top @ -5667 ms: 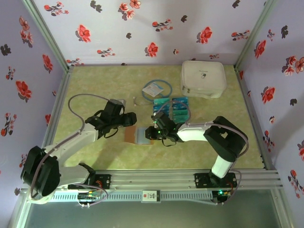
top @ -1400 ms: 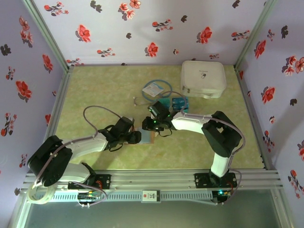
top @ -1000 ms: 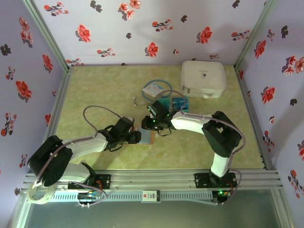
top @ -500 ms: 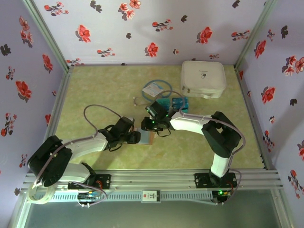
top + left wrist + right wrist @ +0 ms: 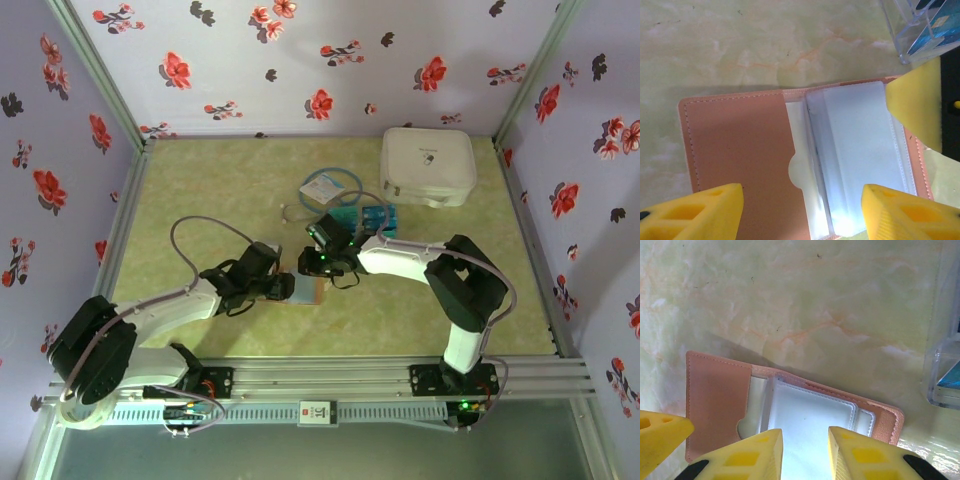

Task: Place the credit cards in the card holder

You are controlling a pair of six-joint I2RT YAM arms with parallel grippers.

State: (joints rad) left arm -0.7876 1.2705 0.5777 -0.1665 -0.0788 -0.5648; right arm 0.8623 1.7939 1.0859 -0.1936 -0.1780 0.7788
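Right now the card holder (image 5: 311,290) lies open and flat on the counter (image 5: 200,200), just toward 6 o'clock from the middle, with its clear sleeves facing up. My left end effector (image 5: 801,194) is over it from the 9 o'clock side. Its fingers are well apart, one above the leather flap and one above the sleeves, gripping nothing. My right end effector (image 5: 805,436) is at the holder's 1 o'clock edge, its fingers only narrowly apart above the sleeves with nothing between them. The credit cards (image 5: 362,221) sit in a clear tray (image 5: 902,35) just beyond at 1 o'clock, and a white zip case (image 5: 428,165) lies farther out that way.
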